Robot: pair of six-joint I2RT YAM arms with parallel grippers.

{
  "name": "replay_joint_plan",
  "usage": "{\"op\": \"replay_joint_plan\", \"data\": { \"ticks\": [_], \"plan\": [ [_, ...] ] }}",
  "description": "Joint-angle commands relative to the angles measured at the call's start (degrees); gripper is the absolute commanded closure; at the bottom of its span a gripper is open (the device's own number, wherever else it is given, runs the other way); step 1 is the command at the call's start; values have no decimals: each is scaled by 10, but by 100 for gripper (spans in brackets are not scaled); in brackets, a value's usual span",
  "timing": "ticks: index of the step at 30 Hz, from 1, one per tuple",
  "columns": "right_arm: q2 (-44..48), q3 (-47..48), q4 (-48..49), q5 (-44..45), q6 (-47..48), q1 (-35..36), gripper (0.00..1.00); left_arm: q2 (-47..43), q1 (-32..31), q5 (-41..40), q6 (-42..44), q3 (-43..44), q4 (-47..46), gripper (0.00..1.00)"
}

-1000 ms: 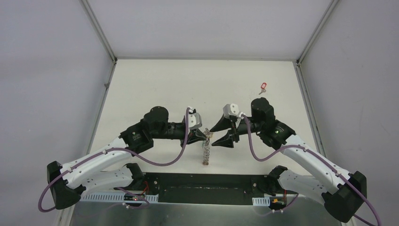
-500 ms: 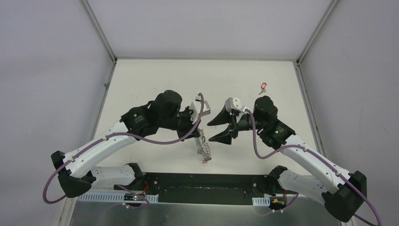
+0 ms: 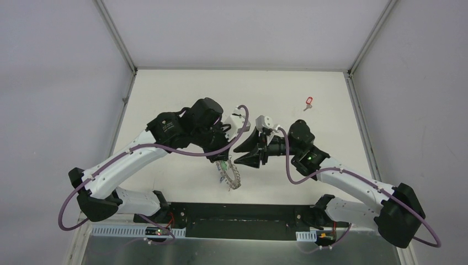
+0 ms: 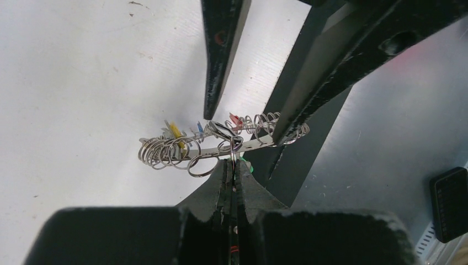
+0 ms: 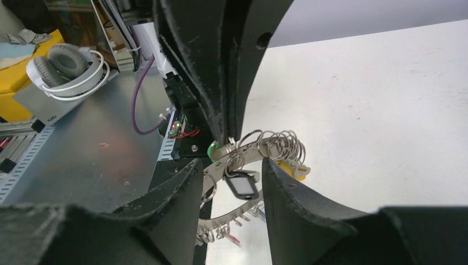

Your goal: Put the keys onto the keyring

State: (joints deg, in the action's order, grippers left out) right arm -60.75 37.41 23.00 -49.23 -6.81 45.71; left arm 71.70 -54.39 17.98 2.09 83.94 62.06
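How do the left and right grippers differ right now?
The left gripper is shut, pinching the keyring; the right gripper is open and grips nothing. The left gripper holds the ring by its edge, while the right gripper only straddles part of it. Both meet at the same keyring.

Surface: white table (image 3: pixel 176 94), matte, with a few faint scuffs visible in the left wrist view.
Far right: one key (image 3: pixel 308 101) with a red tag lies flat on the table, alone and well apart from everything else.
Near edge: a black plate (image 3: pixel 248 221) runs across the middle.
Near centre: the keyring (image 3: pixel 230 175) hangs over the table; whether its lowest loops touch the surface cannot be told.
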Motion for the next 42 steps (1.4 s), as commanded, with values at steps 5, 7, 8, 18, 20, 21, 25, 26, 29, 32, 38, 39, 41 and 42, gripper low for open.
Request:
{"op": "replay_joint_plan", "data": {
  "ticks": [5, 7, 8, 18, 20, 21, 25, 26, 29, 32, 38, 39, 41, 42],
  "plan": [
    [-37, -6, 140, 45, -45, 27, 63, -3, -13, 11, 1, 31, 6, 100],
    [-46, -3, 141, 41, -44, 32, 65, -2, -15, 13, -2, 31, 6, 100],
    [-50, -2, 141, 39, -44, 34, 67, -1, -16, 13, -2, 31, 6, 100],
    [-54, -3, 120, 18, -29, 43, 89, -4, -24, 15, 4, 28, 0, 100],
    [-59, 0, 121, 9, -28, 43, 100, -7, -26, 14, 6, 27, -3, 100],
    [-61, 1, 121, 4, -29, 43, 100, -9, -26, 14, 7, 25, -5, 100],
    [-64, 5, 120, -8, -33, 44, 100, -25, -26, 24, 19, 12, -19, 100],
    [-62, 4, 120, -7, -33, 44, 100, -32, -26, 27, 28, 7, -27, 100],
    [-49, -1, 120, 2, -32, 44, 100, -66, -26, 13, 34, -20, -54, 81],
    [-30, -10, 120, 26, -31, 44, 100, -109, -26, -20, 11, -56, -100, 63],
    [10, -26, 130, 88, -38, 44, 100, -211, -26, -34, -19, -150, -216, 49],
    [17, -29, 138, 96, -41, 44, 100, -229, -26, -27, -19, -176, -245, 49],
    [26, -37, 157, 109, -50, 44, 100, -263, -26, -9, -15, -219, -288, 49],
    [30, -41, 169, 111, -54, 44, 100, -280, -26, 3, -8, -241, -323, 49]
  ]
}}
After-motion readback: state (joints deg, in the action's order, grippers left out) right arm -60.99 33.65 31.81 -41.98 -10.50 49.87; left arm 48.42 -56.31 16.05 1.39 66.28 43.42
